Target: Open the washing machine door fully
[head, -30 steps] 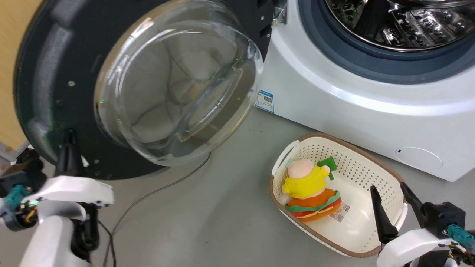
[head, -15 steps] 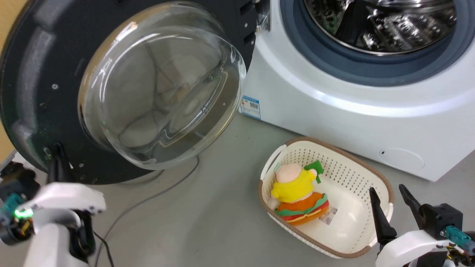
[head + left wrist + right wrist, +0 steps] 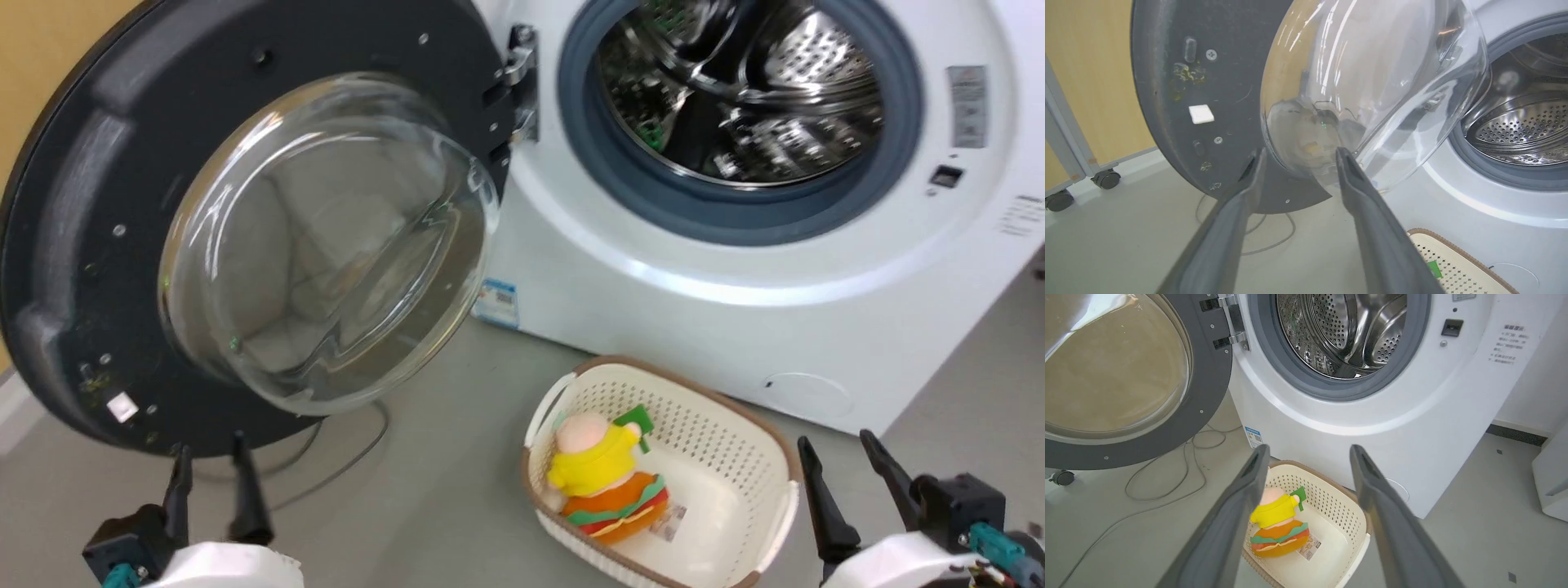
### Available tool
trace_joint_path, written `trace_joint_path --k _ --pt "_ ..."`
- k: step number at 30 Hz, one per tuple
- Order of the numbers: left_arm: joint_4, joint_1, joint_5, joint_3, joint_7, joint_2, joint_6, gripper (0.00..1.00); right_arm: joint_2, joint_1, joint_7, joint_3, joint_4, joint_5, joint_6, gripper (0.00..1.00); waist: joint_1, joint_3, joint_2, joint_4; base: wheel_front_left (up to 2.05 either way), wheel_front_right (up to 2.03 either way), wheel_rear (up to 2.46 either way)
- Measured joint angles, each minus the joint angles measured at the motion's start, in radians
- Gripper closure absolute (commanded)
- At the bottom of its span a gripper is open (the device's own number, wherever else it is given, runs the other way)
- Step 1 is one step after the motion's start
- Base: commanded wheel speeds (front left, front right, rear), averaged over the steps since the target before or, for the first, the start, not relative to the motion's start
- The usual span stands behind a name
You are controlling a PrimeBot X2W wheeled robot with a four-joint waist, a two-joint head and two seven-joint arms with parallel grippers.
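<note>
The washing machine door stands swung out to the left on its metal hinge. Its matte black back and bulging glass bowl face me. The white washing machine shows its steel drum and blue-grey gasket. My left gripper is open just below the door's lower rim and apart from it. In the left wrist view the left gripper points at the underside of the door. My right gripper is open and empty at the lower right, and in the right wrist view the right gripper hangs over the basket.
A cream basket with a yellow and orange plush toy sits on the floor before the washer. A grey cable lies under the door. A wheeled panel stands left, and a white appliance stands right.
The head camera has shifted, showing more of the washer front. My left gripper has come off the door's lower rim and now sits below it. The door stays swung wide.
</note>
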Motion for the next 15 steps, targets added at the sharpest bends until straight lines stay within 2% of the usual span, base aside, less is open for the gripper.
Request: trace_joint_path --k 5,9,15 --pt "-0.055 0.028 0.036 -0.061 0.0 -0.013 -0.004 0.0 0.0 0.017 -0.011 0.002 0.002 0.0 0.0 0.0 0.0 -0.025 0.0 -0.048 0.0 0.0 0.0" --pt "-0.057 0.028 0.068 -0.124 0.0 -0.022 -0.013 0.0 0.0 0.017 -0.019 0.003 -0.006 0.0 0.0 0.0 -0.0001 -0.034 0.0 -0.098 0.0 0.0 0.0" --pt "-0.037 0.026 0.097 -0.166 0.0 -0.02 -0.03 0.0 0.0 0.019 -0.02 -0.002 -0.043 -0.001 0.0 0.0 -0.0001 -0.04 0.0 -0.188 0.0 0.0 0.0"
